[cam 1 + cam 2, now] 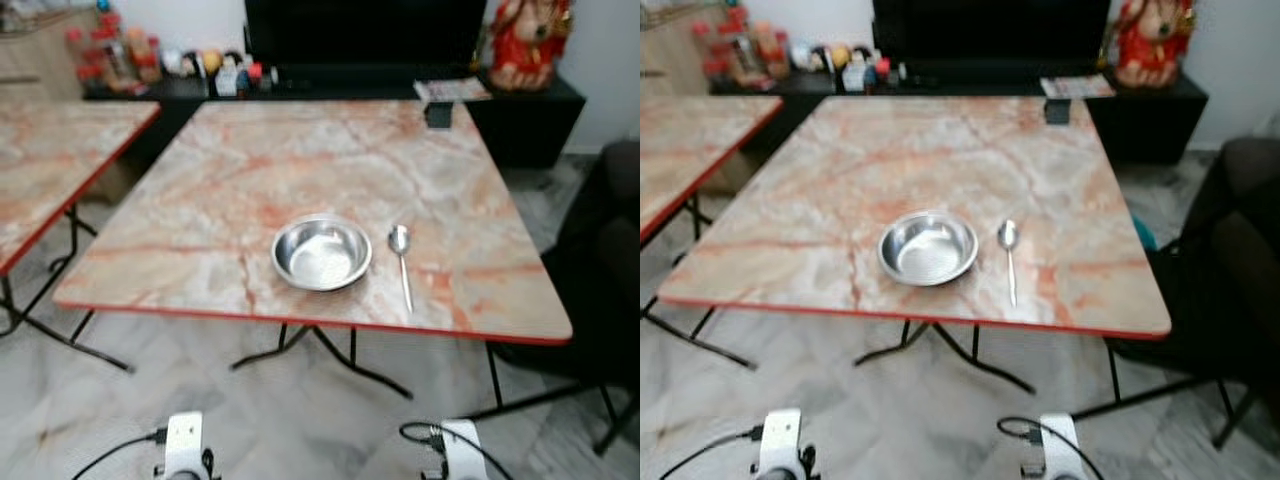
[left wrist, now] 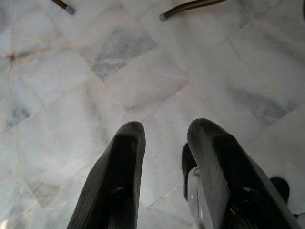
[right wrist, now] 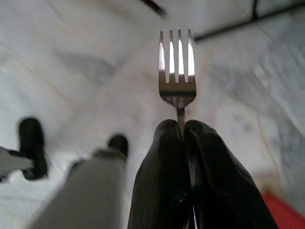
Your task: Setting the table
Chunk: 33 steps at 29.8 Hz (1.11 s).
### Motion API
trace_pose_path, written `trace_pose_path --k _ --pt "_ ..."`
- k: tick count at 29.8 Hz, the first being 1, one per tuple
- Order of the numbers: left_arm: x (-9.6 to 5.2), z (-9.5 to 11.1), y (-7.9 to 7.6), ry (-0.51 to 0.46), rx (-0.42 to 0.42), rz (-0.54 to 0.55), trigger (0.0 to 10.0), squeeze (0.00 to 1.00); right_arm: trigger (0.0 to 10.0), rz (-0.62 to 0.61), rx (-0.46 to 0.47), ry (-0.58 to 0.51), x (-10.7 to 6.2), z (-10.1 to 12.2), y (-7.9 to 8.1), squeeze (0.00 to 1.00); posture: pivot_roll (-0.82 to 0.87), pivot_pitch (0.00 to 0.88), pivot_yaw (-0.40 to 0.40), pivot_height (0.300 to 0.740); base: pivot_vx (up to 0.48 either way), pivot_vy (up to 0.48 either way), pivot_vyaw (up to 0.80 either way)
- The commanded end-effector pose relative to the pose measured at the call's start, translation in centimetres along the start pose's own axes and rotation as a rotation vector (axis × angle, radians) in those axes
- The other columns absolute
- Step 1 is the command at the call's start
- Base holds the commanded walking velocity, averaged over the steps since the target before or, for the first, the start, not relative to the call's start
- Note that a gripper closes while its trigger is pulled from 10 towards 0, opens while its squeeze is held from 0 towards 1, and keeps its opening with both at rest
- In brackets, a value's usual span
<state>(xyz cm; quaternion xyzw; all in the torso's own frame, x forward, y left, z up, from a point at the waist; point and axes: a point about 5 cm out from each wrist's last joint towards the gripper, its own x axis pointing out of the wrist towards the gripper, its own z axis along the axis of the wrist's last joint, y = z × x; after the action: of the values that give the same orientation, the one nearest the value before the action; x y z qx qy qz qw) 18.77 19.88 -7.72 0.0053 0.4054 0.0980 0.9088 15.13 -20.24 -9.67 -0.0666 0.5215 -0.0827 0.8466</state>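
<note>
One steel bowl [image 1: 321, 253] and one spoon [image 1: 401, 262] just right of it sit on my bench [image 1: 200, 210]. My right fingers [image 3: 162, 162] pinch one four-tined fork [image 3: 177, 71]; my left fingers [image 2: 128, 162] gape narrowly, holding nothing.

Floor: pale grey-white marble tiles [image 1: 250, 420] with darker veining, evenly lit.
Main table: square folding table [image 1: 250, 170] with a pink-and-cream marbled top, red edge and black crossed legs, at the centre of the head views.
Second table: a matching table [image 1: 40, 170] at 9 o'clock, cut off by the frame.
Far side: a low black cabinet [image 1: 520, 120] along a white wall [image 1: 610, 50] at 12 o'clock, a large black screen [image 1: 365, 30] on it.
Cabinet clutter: small bottles and jars [image 1: 110, 50] at 11 o'clock; a red figurine [image 1: 530, 40] at 1 o'clock, too blurred to detail.
Right edge: dark seating [image 1: 610, 270], possibly a chair, at 3 o'clock.
</note>
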Motion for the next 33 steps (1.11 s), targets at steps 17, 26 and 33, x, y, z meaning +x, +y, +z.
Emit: trace_pose_path --k 17,26,33 --pt "0.1 0.2 -0.1 0.003 0.019 -0.012 10.0 0.00 10.0 -0.483 0.235 -0.097 -0.3 4.5 -5.6 0.00 -0.09 0.000 0.044 0.740 0.000 0.000 0.00" --pt "0.1 0.2 -0.1 0.002 0.014 -0.012 10.0 0.00 10.0 -0.638 0.409 -0.243 -1.2 9.9 -7.2 0.00 -0.09 0.000 0.043 0.740 0.000 0.000 0.00" --pt "0.1 0.2 -0.2 0.003 0.013 -0.018 10.0 0.00 10.0 -0.738 0.494 -0.388 -2.7 13.9 -8.9 0.00 -0.10 0.000 0.047 0.740 0.000 0.000 0.00"
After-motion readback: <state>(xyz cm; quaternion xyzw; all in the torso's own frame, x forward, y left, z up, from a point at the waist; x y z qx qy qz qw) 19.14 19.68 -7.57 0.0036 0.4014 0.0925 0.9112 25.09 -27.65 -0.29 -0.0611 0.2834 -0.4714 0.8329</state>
